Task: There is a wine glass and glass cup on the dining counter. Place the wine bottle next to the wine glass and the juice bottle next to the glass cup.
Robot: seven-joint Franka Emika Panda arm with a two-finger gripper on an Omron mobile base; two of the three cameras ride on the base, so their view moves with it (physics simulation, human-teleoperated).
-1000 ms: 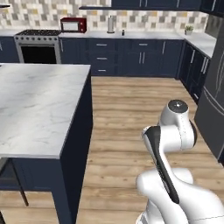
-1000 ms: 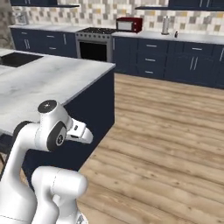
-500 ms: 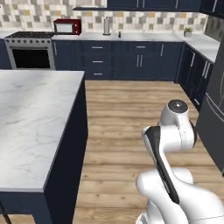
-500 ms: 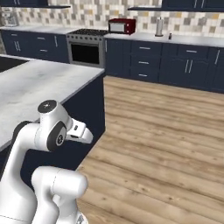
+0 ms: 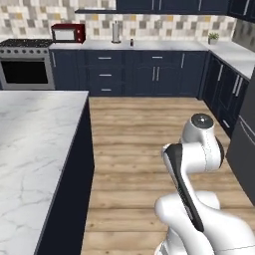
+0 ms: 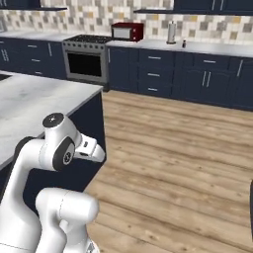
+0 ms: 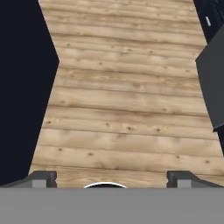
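The dining counter [image 5: 30, 144], white grey-veined marble over dark navy cabinets, fills the left of the left base view, and its corner lies at the left of the right base view [image 6: 34, 96]. My gripper [image 7: 111, 179] is open, its two dark fingertips [image 7: 43, 178] far apart with nothing between them, looking down at wooden floor. The arm is folded close to the base beside the counter's end. The wine glass, glass cup, wine bottle and juice bottle are out of view.
Navy cabinets line the back wall, with a stove [image 5: 25, 64], a red microwave [image 5: 68, 33], a pale cylinder [image 5: 116, 31] and a small dark object [image 5: 131, 42] on the counter. A dark grey fridge [image 5: 244, 149] stands at the right. Wooden floor [image 6: 183, 148] lies ahead.
The whole scene has slid left in the left base view and in the right base view, so the base has moved. The arm keeps its folded pose and the gripper stays open.
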